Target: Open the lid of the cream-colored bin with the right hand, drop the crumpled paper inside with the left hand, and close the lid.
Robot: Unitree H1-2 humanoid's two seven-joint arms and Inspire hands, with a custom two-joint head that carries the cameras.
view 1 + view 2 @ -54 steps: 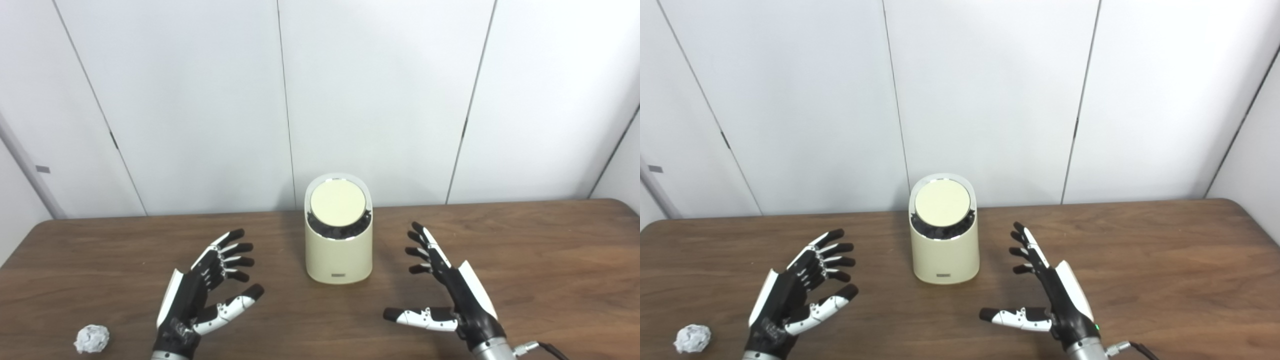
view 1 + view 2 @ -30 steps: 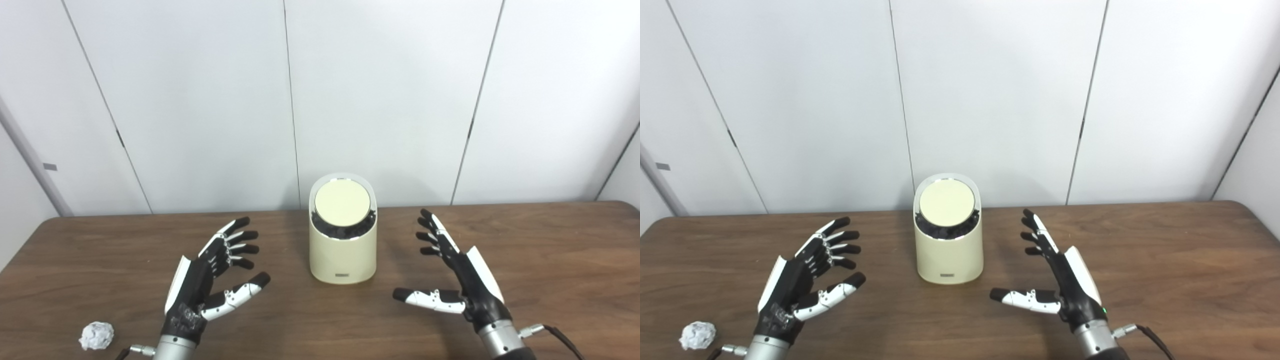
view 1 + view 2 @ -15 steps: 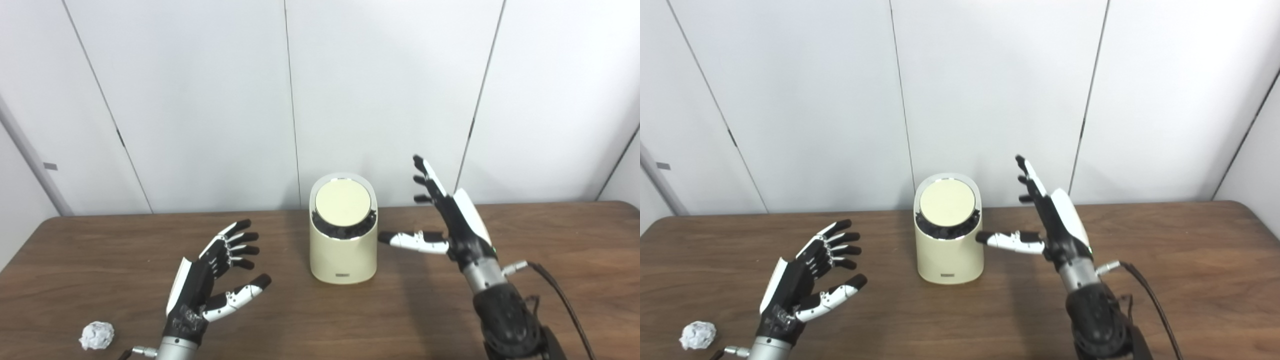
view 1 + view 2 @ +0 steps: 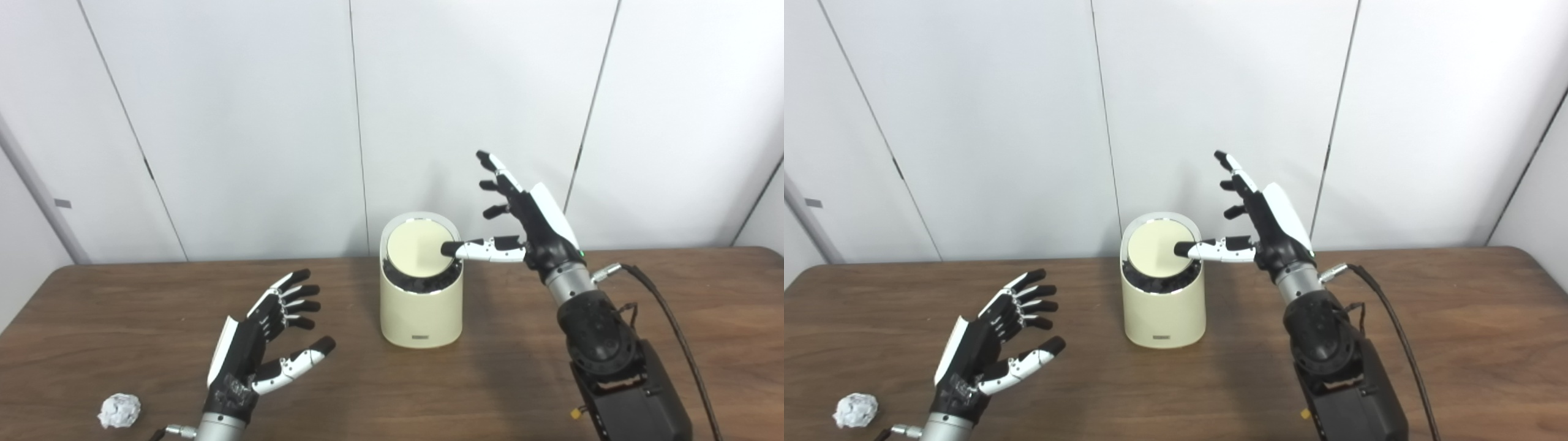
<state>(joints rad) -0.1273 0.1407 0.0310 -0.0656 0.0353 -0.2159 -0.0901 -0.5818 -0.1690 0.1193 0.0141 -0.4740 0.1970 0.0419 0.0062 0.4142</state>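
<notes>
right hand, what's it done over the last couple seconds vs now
The right hand rose from beside the bin and swung in, open; its thumb tip now lies over the lid. The left hand, open, and the crumpled paper stayed put; lid still closed.

The right arm's base [image 4: 637,404] runs off the bottom edge; whether the thumb touches the lid [image 4: 419,246] is unclear.

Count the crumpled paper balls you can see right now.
1. A single paper ball lies on the table at the near left corner, beside the open left hand. The closed bin could hide others.
</notes>
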